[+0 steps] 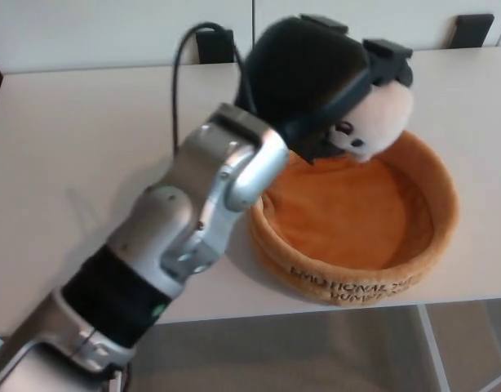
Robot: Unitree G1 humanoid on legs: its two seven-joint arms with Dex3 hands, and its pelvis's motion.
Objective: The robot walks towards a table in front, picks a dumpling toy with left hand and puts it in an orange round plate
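My left hand (316,77) is shut on the dumpling toy (379,118), a pale cream plush with small dark eyes peeking out under the black fingers. The hand holds it in the air above the far part of the orange round plate (430,245), a soft plush dish with a raised rim and dark lettering on its front. The silver forearm (201,204) crosses the table from the lower left and covers the plate's left rim. The right hand does not show.
The white table (79,163) carries the plate near its front edge. Two black brackets (472,28) sit on the white wall behind. Below the front edge, grey floor shows through a frame.
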